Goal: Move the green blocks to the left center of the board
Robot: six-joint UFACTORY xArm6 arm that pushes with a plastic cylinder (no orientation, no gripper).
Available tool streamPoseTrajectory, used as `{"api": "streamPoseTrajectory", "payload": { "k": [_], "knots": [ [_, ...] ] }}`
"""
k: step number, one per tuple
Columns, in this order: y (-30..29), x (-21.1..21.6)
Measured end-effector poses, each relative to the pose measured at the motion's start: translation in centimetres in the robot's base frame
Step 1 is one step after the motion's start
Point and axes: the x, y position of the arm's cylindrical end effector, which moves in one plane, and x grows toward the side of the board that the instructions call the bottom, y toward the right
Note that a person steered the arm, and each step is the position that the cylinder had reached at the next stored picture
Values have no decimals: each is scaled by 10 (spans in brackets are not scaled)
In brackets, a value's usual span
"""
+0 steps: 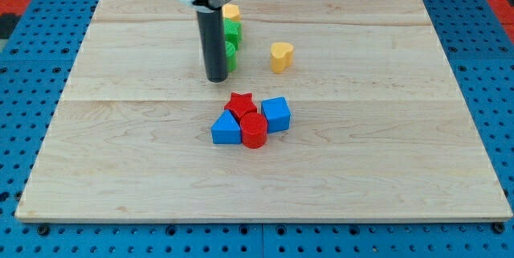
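Observation:
Two green blocks stand near the view's top centre: one green block and, just below it, a second green block; their shapes are partly hidden by the rod. A yellow block touches the upper green one from above. My tip rests on the board just left of and slightly below the lower green block, close against it. The rod hides the left sides of the green blocks.
A yellow heart block lies to the right of the green blocks. Below the tip is a cluster: a red star, a blue cube, a blue triangle and a red cylinder. The wooden board ends at blue pegboard.

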Motion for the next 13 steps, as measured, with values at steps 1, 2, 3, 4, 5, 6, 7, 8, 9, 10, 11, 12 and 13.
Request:
{"api": "streamPoseTrajectory", "payload": {
  "k": [1,2,3,4,5,6,7,8,9,10,11,12,13],
  "knots": [
    [27,0],
    [97,-12],
    [84,-40],
    [-5,-30],
    [-27,-41],
    [-39,-60],
    [-76,-56],
    [-102,-44],
    [-104,-26],
    [-32,-25],
    [70,-39],
    [83,-51],
    [78,-86]
  ]
}}
